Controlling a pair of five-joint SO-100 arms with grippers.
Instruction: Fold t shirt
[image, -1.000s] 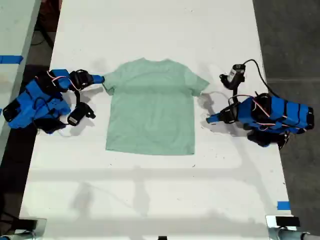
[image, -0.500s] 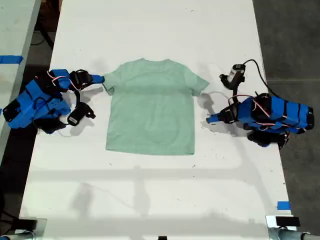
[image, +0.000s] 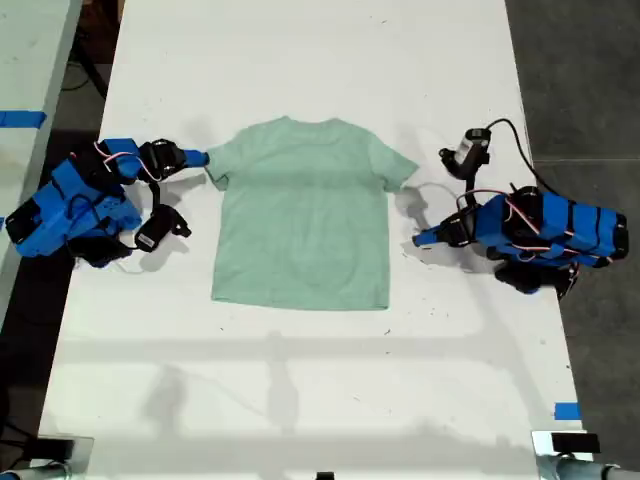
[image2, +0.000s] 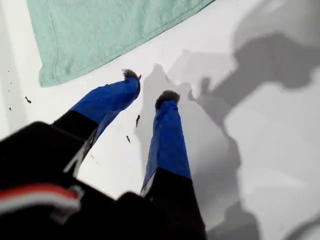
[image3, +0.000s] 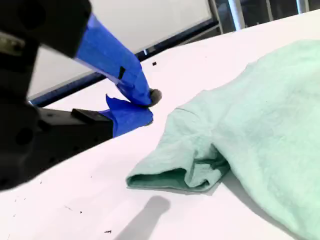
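The pale mint-green t shirt (image: 300, 215) lies flat and spread on the white table (image: 300, 400), neck toward the far edge. My second gripper (image: 203, 157) rests at the sleeve on the exterior view's left; its blue fingers (image3: 135, 75) meet, holding nothing, with the rumpled sleeve (image3: 185, 170) just beside them. My first gripper (image: 420, 239) sits on bare table off the shirt's edge on the exterior view's right. Its fingertips (image2: 131, 76) stand a little apart and empty, short of a shirt (image2: 100, 30) corner.
A small black wrist camera with a cable (image: 466, 152) stands beyond the first arm. Blue tape (image: 567, 410) marks the table's near corner on the exterior view's right. Dark floor borders that side; another table (image: 30, 60) lies at the exterior view's left.
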